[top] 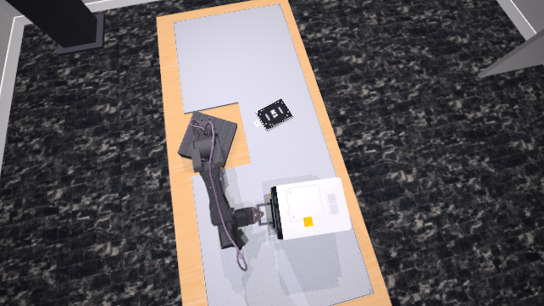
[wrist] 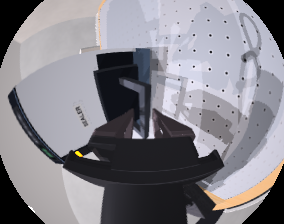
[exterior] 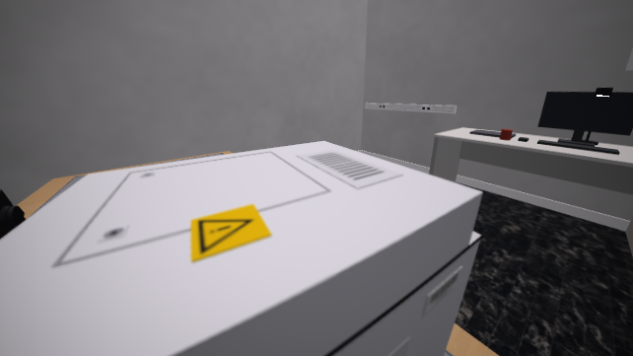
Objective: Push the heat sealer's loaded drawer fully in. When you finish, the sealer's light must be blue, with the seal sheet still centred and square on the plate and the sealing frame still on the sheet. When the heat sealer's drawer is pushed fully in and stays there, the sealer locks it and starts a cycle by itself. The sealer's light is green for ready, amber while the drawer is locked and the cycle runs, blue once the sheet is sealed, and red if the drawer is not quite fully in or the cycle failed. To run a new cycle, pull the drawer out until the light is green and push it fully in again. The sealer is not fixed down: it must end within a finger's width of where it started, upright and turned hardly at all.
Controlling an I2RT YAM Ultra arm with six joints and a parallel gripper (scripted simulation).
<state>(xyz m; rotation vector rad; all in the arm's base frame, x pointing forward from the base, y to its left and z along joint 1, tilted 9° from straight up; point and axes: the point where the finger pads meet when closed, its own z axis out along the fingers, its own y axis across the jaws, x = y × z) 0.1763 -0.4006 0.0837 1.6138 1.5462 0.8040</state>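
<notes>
The white heat sealer (top: 315, 203) (exterior: 345, 216) (wrist: 58, 110) stands upright on the table. The drawer's dark front (wrist: 110, 92) shows in the wrist view. Its grey handle (top: 266, 204) (wrist: 147, 95) juts out towards the arm. My gripper (top: 261, 214) (wrist: 143, 111) is partly open at the handle. The handle's bar shows in the gap between the fingertips, not clamped. A small green patch (top: 275, 199) (wrist: 47, 152) shows on the sealer's dark front edge, and a small yellow patch (wrist: 79, 154) near the gripper. I cannot tell the light's colour. The plate, seal sheet and sealing frame are hidden.
A black patterned board (top: 274, 114) lies on the grey mat (top: 233, 58), away from the sealer. The arm's dark base (top: 226, 139) stands at the table's left side. The sealer's back is close to the table's right wooden edge (top: 363, 236).
</notes>
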